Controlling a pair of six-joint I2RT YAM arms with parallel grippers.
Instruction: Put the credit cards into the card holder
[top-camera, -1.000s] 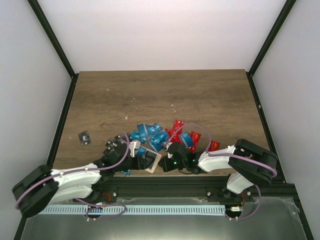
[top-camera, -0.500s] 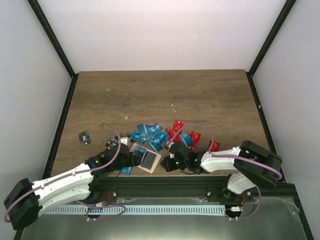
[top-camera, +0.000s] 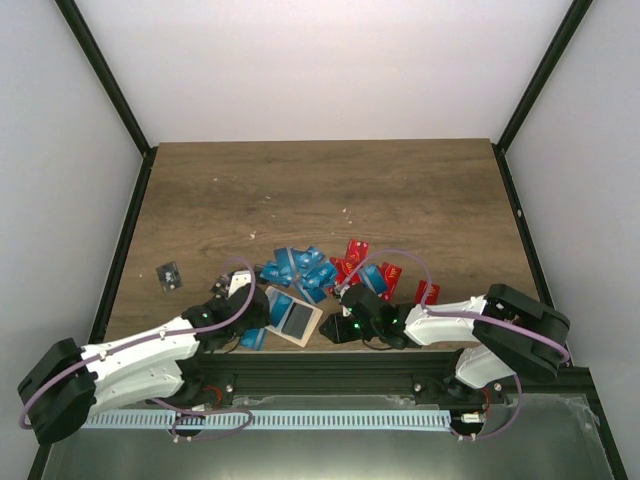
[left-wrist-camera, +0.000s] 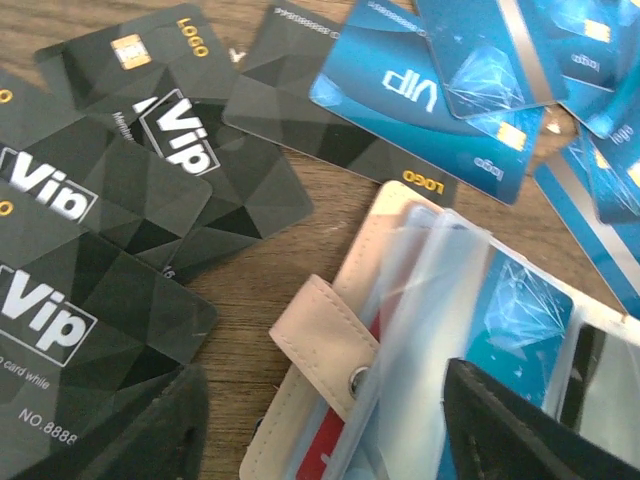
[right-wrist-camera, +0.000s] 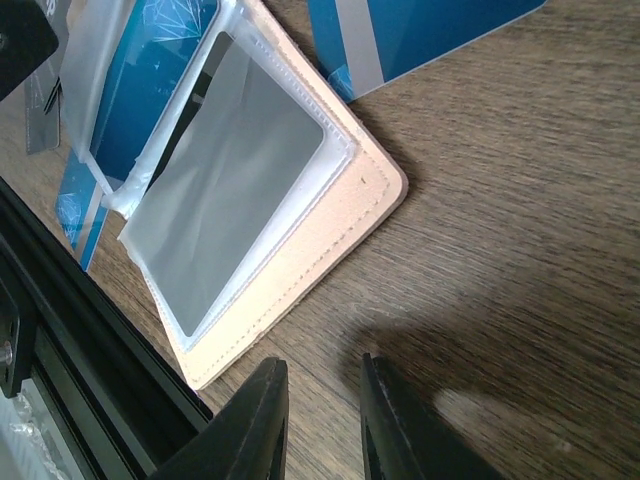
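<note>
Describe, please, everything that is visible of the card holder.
The card holder is a pale beige, stitched, leather-like wallet lying open and flat on the wooden table, near its front edge. A strap tab with a snap sticks out from one side. Inside are clear plastic sleeves; one holds a blue card. A loose card lies partly under it.

Brown wood-grain table (top-camera: 400, 200). Near the front edge: beige card holder (top-camera: 290, 316), lying open and flat. Just behind it, a heap of blue cards (top-camera: 300, 268). Red cards (top-camera: 380, 272) to their right. Black cards (left-wrist-camera: 120, 200) overlapping at left. Single dark card (top-camera: 169, 275) well apart, far left.
</note>
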